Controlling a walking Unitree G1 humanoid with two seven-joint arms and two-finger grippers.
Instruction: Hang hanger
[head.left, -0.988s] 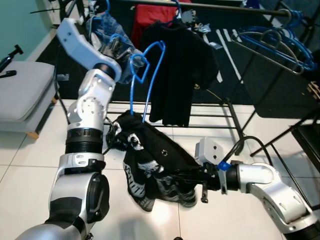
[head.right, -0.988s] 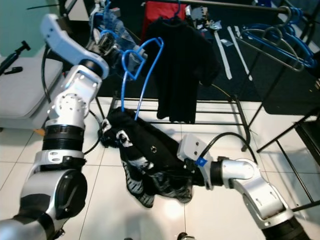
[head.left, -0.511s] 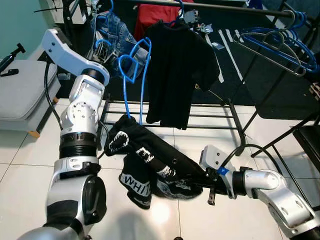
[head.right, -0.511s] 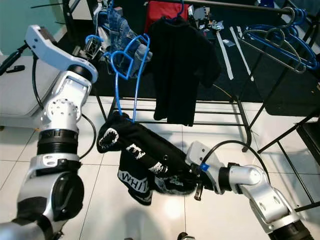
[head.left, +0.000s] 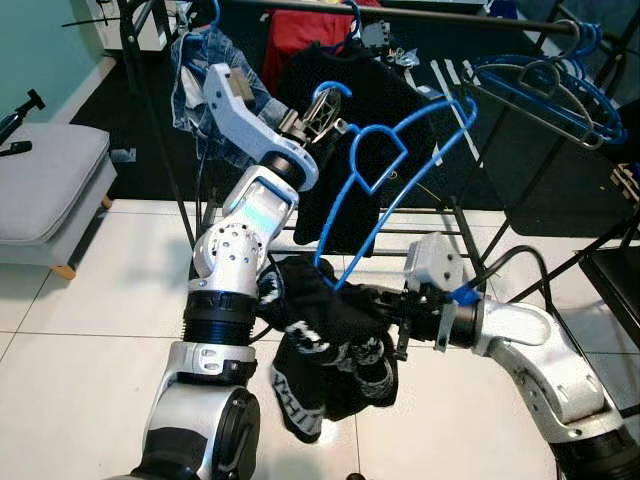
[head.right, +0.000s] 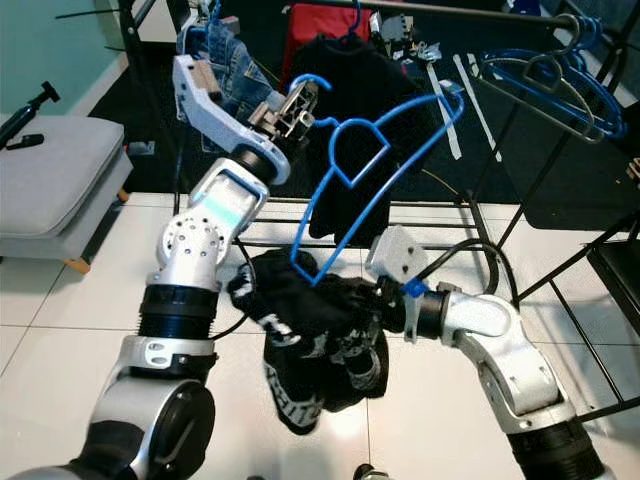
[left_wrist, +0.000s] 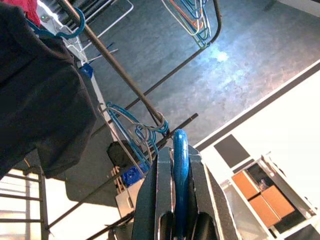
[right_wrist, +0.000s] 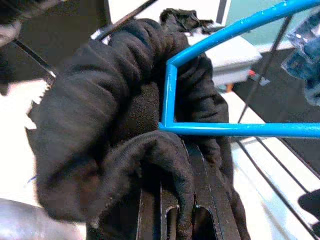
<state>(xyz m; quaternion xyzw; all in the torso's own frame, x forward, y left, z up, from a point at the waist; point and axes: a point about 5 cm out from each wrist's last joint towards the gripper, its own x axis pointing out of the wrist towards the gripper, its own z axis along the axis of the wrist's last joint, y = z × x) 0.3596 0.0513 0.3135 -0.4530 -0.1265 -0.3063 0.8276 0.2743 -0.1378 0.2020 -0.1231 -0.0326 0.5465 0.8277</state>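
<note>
A blue wire hanger (head.left: 400, 155) tilts across the front of the clothes rack. My left gripper (head.left: 320, 103) is raised and shut on its hook, which runs between the fingers in the left wrist view as a blue hook (left_wrist: 180, 165). A black garment with white print (head.left: 330, 360) hangs bunched from the hanger's low corner. My right gripper (head.left: 388, 312) is shut on that cloth just right of the corner. In the right wrist view the black garment (right_wrist: 95, 125) wraps the fingers, and the hanger's corner (right_wrist: 171, 95) sits right above them.
The rack's top rail (head.left: 440, 14) carries a black T-shirt (head.left: 385, 85), a red garment (head.left: 300, 25), jeans (head.left: 190, 60) and several blue hangers (head.left: 545, 85). Low rack bars (head.left: 440, 235) cross behind the garment. A grey cushioned seat (head.left: 40, 190) is at the left.
My left gripper swung right and turned the hanger from upright to slanted. My right gripper rose with the garment, which is now bunched at the hanger's lower corner.
</note>
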